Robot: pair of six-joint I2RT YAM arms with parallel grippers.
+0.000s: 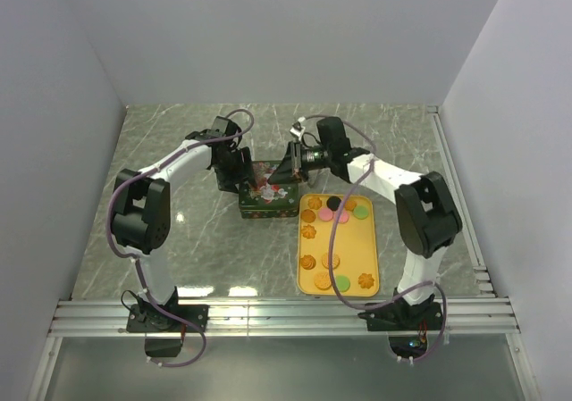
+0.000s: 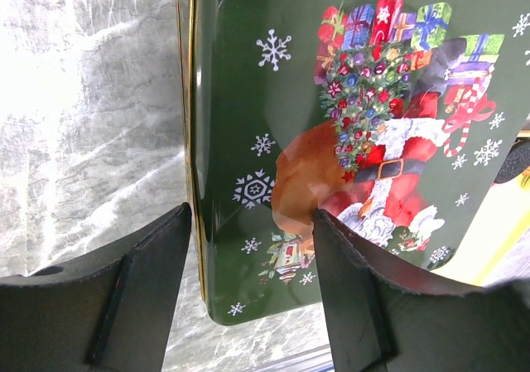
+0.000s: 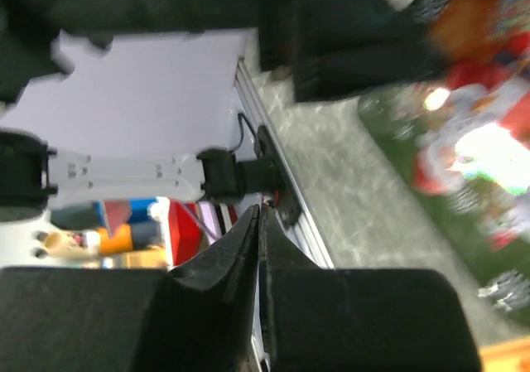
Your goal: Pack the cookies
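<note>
Marble table, cookies in near-far columns

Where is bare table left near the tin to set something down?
Widest bare marble lies in front of the tin, between the left arm and the yellow tray. Another strip runs behind both grippers. Crowded: around the tin, with left gripper and right gripper at it, tray alongside.
</note>
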